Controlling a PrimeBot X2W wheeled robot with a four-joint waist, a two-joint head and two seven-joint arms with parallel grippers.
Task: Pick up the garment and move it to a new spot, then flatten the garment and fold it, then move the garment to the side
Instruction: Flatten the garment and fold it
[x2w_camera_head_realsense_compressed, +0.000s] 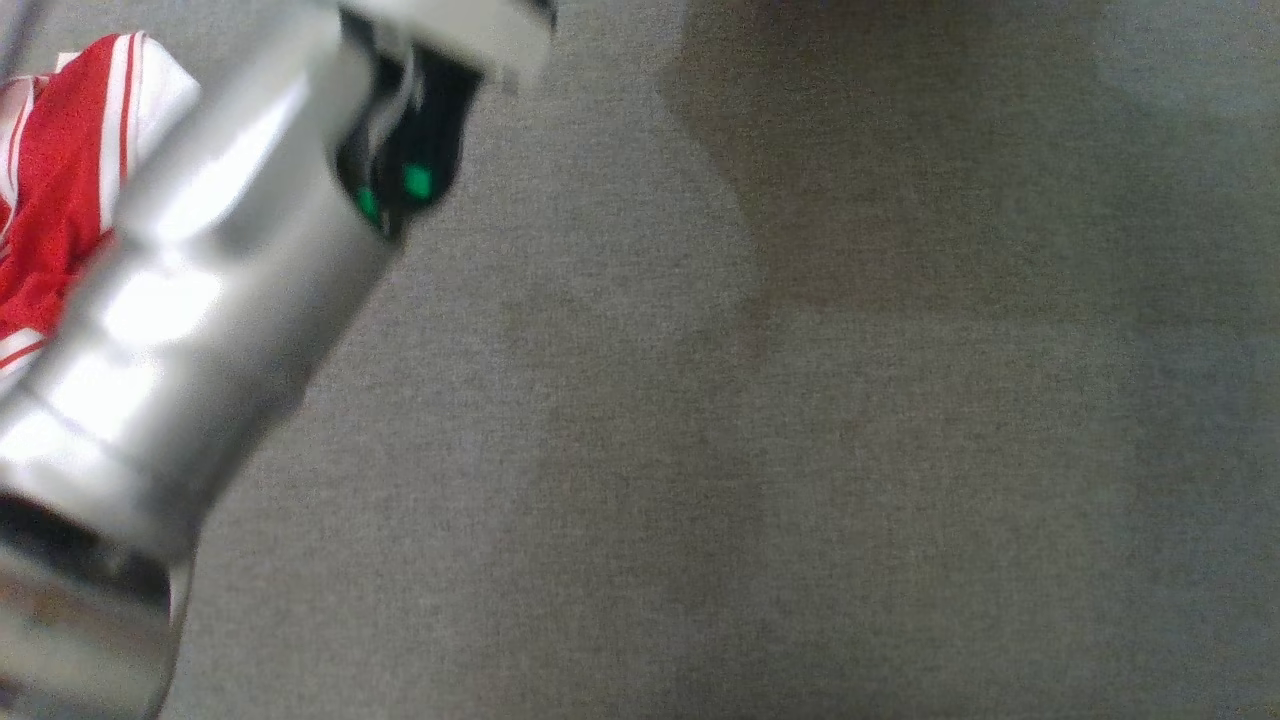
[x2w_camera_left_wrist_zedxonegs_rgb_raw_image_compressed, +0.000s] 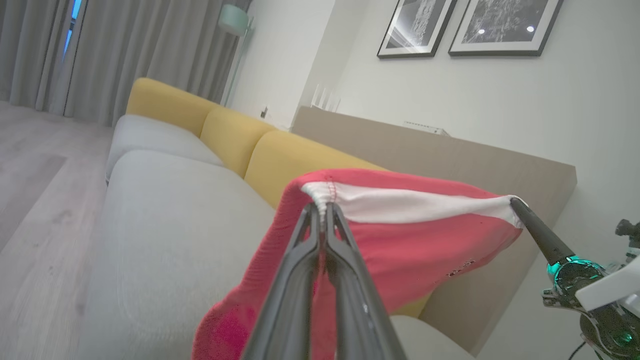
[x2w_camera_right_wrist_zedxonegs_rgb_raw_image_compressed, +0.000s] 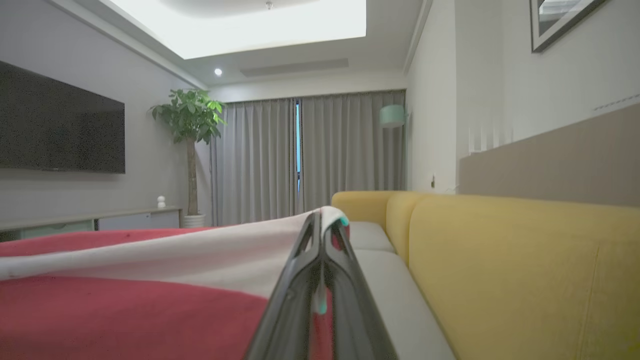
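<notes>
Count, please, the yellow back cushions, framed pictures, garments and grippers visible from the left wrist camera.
Yellow fabric sofa back cushions: 3
Black-framed wall pictures: 2
Red-and-white fabric garment: 1
Grippers, the left gripper and the right gripper, both shut on the garment's white band: 2
Total: 8

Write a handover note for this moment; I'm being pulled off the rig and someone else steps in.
Grippers: the left end effector and the right end effector are both shut, each pinching the white band of the red garment.
Garment: lifted, stretched between them above the grey sofa seat.
Done: pickup.
Left: set down at the new spot, flatten, fold, move aside.
</notes>
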